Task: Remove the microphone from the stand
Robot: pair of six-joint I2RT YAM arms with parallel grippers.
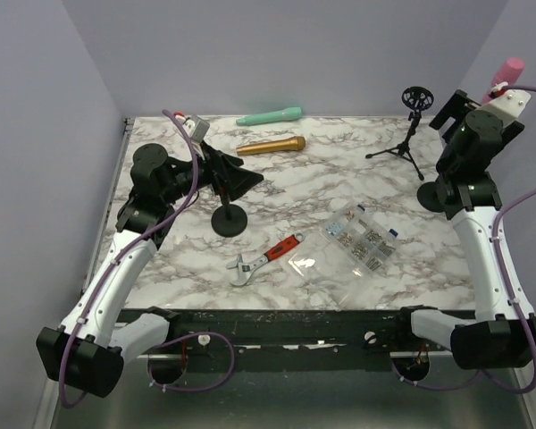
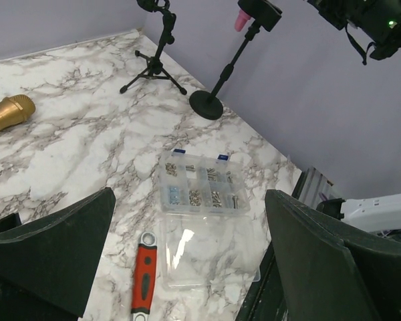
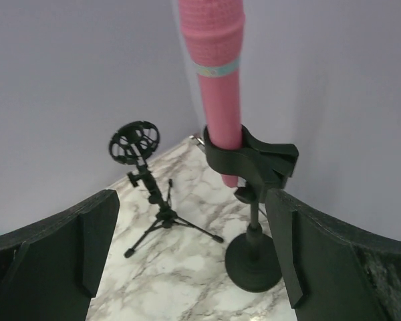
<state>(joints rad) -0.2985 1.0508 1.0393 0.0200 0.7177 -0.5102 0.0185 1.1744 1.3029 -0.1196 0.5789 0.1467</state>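
Right wrist view: the pink microphone sits upright in the clip of the stand, ahead of my right end effector, fingers apart and empty. I'd grip the body above the clip and pull along its axis, so the stand doesn't tip.

Your left arm and right arm match: white shells on the long links, black housings at joints and bases. A purple cable runs along each arm. Fingers are matte black, broad wedges. Green light glows on the right arm's housing.
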